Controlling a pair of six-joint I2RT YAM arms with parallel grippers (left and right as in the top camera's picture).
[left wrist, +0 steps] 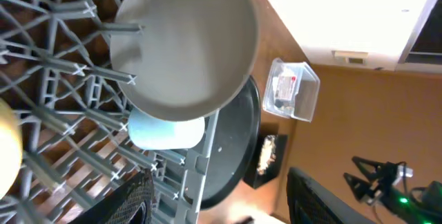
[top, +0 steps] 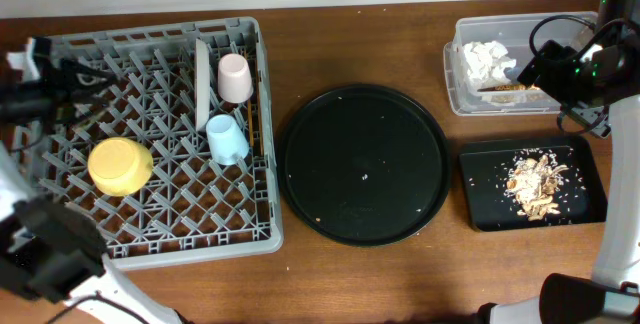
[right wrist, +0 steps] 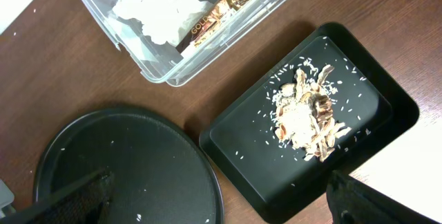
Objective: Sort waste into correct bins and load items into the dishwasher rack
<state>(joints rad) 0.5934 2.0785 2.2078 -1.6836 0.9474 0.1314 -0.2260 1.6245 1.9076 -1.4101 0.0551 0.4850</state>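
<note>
Yellow bowl [left wrist: 7, 149] cropped at left edge

Even bright light, blurred close-ups.

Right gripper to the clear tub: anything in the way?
Nothing visible. The right gripper hangs by the clear tub, jaws open and empty. The tub has no lid, and only napkins and a wrapper lie inside.
</note>
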